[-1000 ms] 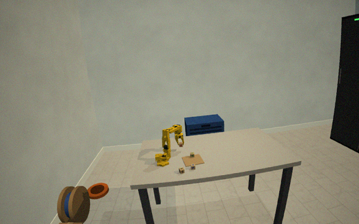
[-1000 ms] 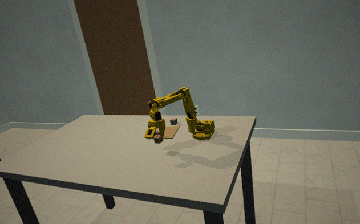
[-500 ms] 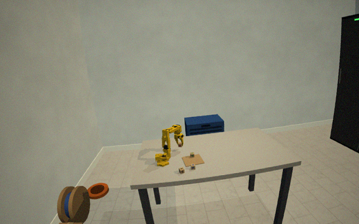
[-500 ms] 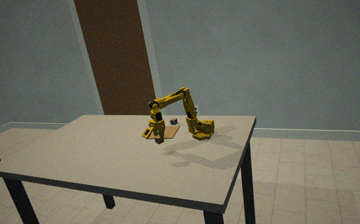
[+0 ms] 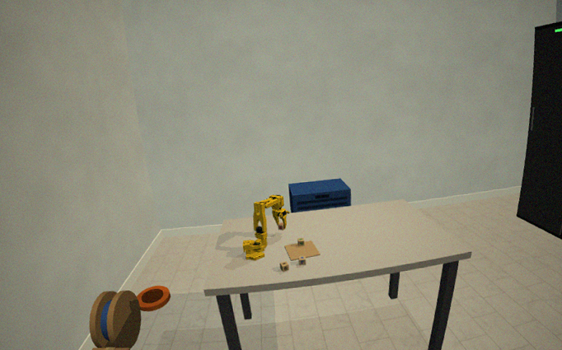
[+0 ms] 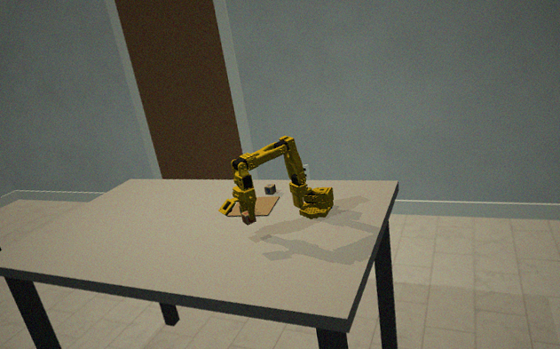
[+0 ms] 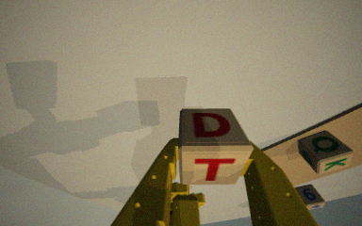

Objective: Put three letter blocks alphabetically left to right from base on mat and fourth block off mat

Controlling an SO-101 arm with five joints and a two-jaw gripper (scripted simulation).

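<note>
My gripper [image 7: 214, 188] is shut on a block [image 7: 213, 143] with a red D on its dark top and a red T on the side facing the wrist camera. In the top view the gripper [image 5: 280, 226] holds it low over the table, beyond the far left corner of the tan mat [image 5: 302, 249]. A block with a green Q on top [image 7: 325, 151] lies on the mat near its far edge; it also shows in the top view [image 5: 300, 241]. Two more blocks [image 5: 284, 266] [image 5: 301, 260] lie by the mat's front edge. One shows a blue figure on top [image 7: 309, 195].
The arm's yellow base [image 5: 254, 250] stands left of the mat. The table's front edge [image 5: 336, 275] is close to the two front blocks. A blue crate [image 5: 319, 194] sits on the floor behind the table.
</note>
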